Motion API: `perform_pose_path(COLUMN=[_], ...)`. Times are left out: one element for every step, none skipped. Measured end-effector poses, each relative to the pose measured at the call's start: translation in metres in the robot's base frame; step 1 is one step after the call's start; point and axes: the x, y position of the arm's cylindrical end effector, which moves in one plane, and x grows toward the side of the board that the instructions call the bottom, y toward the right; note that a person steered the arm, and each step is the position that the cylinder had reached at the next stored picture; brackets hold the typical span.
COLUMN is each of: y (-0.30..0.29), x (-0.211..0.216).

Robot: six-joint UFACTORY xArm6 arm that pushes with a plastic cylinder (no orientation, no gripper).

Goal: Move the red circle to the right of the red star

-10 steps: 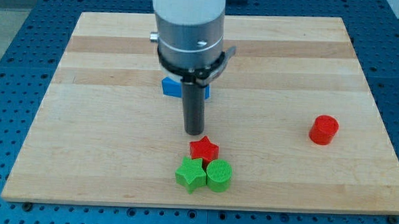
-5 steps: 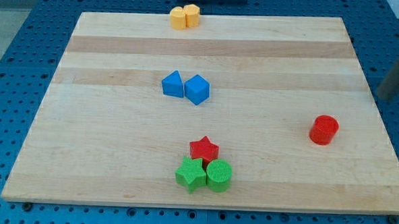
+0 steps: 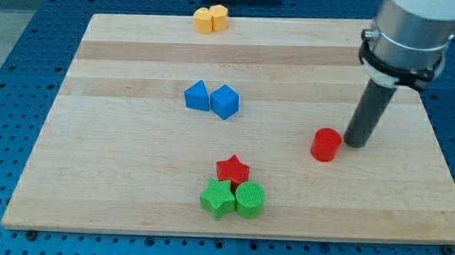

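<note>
My tip [image 3: 355,143] (a bare dark rod, its upper housing cut off) stands just right of the red plastic circle [image 3: 326,144], well right of the red plastic star [image 3: 232,170].

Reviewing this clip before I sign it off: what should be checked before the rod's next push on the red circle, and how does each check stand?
1. My tip sits on the view's right of the red circle: ok.
2. Tip touching the circle: cannot tell, very close.
3. Circle beside the red star: not ok, a gap remains.
4. Path from circle toward the star free of blocks: ok.
5. Green circle and green star pressed against the red star, easily disturbed: not ok.
6. Blue blocks away from the path: ok.
</note>
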Motion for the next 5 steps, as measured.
perform_pose_path(y=[-0.056, -0.094, -0.076, -0.071, -0.075], x=[0.029, 0.062, 0.053, 0.056, 0.062])
